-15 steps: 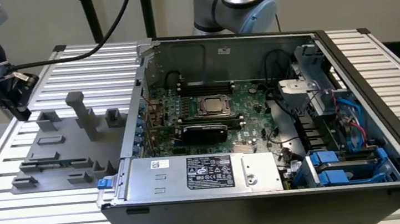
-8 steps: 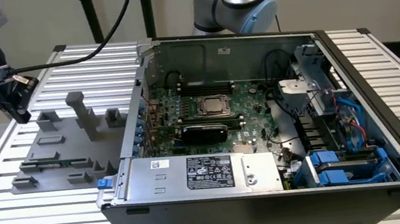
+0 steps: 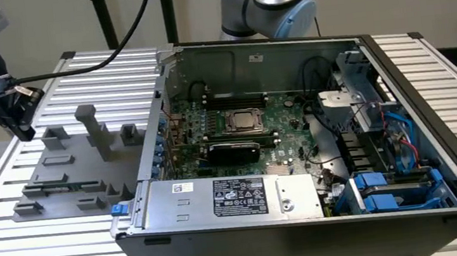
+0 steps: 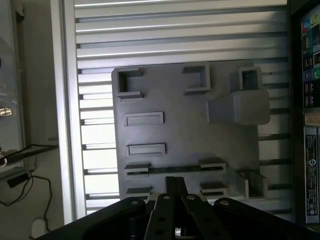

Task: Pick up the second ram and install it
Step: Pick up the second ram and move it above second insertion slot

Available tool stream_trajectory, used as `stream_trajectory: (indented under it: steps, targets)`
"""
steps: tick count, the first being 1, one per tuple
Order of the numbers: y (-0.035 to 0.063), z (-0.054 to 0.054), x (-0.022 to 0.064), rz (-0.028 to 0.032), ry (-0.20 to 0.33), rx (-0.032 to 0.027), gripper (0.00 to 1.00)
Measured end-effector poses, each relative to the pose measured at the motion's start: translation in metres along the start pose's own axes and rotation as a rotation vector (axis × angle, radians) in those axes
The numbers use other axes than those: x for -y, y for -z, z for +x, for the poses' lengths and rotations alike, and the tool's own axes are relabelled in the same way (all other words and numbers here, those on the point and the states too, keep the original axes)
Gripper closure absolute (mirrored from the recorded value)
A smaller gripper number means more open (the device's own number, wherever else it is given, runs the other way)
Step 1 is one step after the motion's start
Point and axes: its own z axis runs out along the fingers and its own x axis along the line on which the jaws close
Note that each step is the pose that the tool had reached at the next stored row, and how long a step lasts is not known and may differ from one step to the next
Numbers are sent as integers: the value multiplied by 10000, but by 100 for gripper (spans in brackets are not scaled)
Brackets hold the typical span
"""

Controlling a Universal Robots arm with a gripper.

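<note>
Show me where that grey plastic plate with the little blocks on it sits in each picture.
Exterior view: the grey fixture plate lies on the ribbed table at the exterior view's left, beside the open computer case.
Wrist view: seen from above, the plate lies on the table's slats, next to the case's labelled side.
Shared landmark: the tall grey post standing on the plate.

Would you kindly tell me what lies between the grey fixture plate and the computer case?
A bare strip of slatted table separates the grey fixture plate from the computer case, seen in the wrist view.
</note>
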Motion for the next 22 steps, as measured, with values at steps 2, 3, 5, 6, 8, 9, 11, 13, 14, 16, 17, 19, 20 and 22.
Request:
stream_trajectory:
  steps: [2, 3, 5, 6, 8, 9, 11, 13, 14, 16, 17, 19, 20, 22]
  targets:
    - [0, 0, 0, 0, 0, 1, 100]
    - [-1, 0, 0, 1, 6, 3, 100]
    - [-4, 0, 0, 0, 182, 12, 100]
    - [-8, 0, -1, 0, 360, 8, 100]
    - [-16, 0, -1, 1, 733, -9, 100]
    - [-20, 1, -1, 2, 913, -17, 100]
    - [-31, 0, 0, 3, 1278, -33, 100]
    - [-42, 0, 1, 5, 1638, -49, 100]
    - [-48, 0, 1, 6, 1818, -58, 100]
    - [-62, 0, 2, 7, 2183, -73, 100]
    - [-68, 0, 2, 7, 2363, -82, 100]
    - [-82, 0, 3, 9, 2728, -99, 100]
    - [-90, 0, 3, 9, 2907, -106, 100]
    - [-104, 0, 4, 10, 3277, -123, 100]
